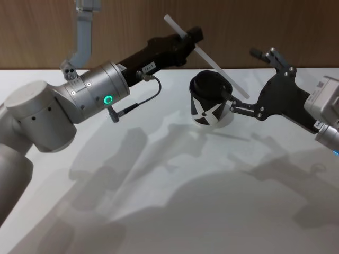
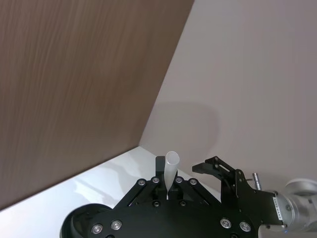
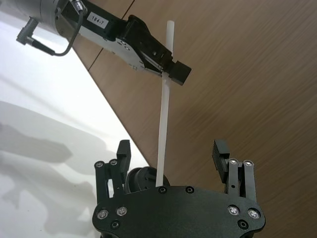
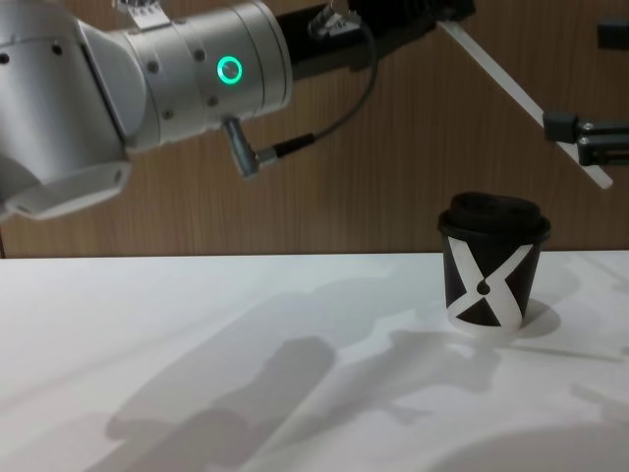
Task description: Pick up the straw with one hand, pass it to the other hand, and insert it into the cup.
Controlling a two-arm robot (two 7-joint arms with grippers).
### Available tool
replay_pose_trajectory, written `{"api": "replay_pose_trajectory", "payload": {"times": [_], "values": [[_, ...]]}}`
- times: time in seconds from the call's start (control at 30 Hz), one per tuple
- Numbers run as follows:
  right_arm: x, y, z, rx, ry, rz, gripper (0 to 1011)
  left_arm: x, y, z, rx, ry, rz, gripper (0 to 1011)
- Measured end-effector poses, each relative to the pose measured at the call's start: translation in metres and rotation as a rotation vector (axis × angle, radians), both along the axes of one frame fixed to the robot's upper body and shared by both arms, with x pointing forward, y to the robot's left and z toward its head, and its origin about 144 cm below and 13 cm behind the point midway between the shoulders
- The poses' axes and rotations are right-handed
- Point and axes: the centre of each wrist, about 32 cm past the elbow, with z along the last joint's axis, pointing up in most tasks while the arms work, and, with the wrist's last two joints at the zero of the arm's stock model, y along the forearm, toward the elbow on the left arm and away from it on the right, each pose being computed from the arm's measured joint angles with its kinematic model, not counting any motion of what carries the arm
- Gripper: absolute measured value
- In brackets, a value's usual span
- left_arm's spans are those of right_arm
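The white straw hangs tilted in the air above the cup, with my left gripper shut on its upper part. Its lower end points down past the right of the cup's lid. The black cup with a white X stands upright on the table, lid on. My right gripper is open just right of the cup, and the straw's lower end lies between its spread fingers without touching them. In the right wrist view the straw runs from my left gripper down between the right fingers. The chest view shows the straw above the cup.
The white table stretches wide in front of the cup, crossed by arm shadows. A brown wooden wall stands close behind the cup. My left arm's silver wrist with its green ring and cable reaches across the left half.
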Motion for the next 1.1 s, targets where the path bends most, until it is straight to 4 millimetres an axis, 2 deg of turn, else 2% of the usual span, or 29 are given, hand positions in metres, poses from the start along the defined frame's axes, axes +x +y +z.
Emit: {"api": "replay_pose_trajectory", "payload": {"times": [0.53,1.1], "values": [[0.0,0.0,0.0,0.0,0.0,0.0,1001,-0.002,0.002,0.034,0.164,-0.174,0.037,11],[0.0,0.0,0.0,0.0,0.0,0.0,1001,-0.006,-0.006,0.074,0.347,-0.287,0.081,11]]}}
